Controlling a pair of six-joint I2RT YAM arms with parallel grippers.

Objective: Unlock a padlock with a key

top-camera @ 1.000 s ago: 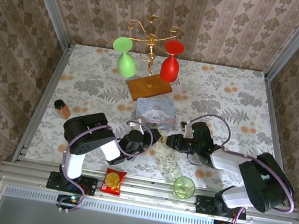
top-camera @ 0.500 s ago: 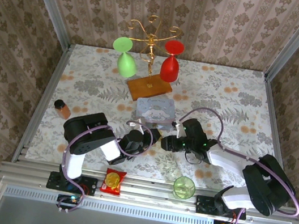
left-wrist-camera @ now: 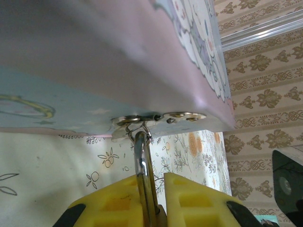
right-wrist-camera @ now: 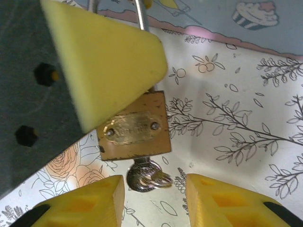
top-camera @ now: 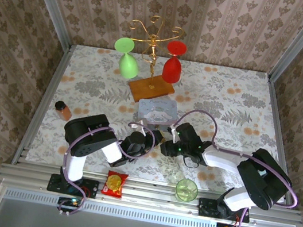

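Right gripper (right-wrist-camera: 154, 188) is partly open and holds nothing, its two yellow fingers (right-wrist-camera: 90, 204) standing either side of the key (right-wrist-camera: 142, 176) without visibly touching it. The key's round silvery head, with a small ring through it, pokes out of the bottom face of the padlock (right-wrist-camera: 135, 125), so the blade appears already seated in the keyhole. The key's long axis runs straight on from the brass body toward the right wrist, head first, lying just ahead of the open jaws and a little left of their midline. Beyond the body, the left gripper (left-wrist-camera: 150, 183) is clamped narrow on the silvery shackle (left-wrist-camera: 140, 156), one of its pads covering the lock's upper corner in the right wrist view. The shackle hangs through a small metal hasp (left-wrist-camera: 137, 120) on the edge of the pale blue tin (right-wrist-camera: 213, 16), above the floral tablecloth (right-wrist-camera: 236, 118). With the left arm busy steadying the lock, the right arm is the nearer and free one; the next move likely calls for easing forward, pinching the head flat-on and twisting about that axis.
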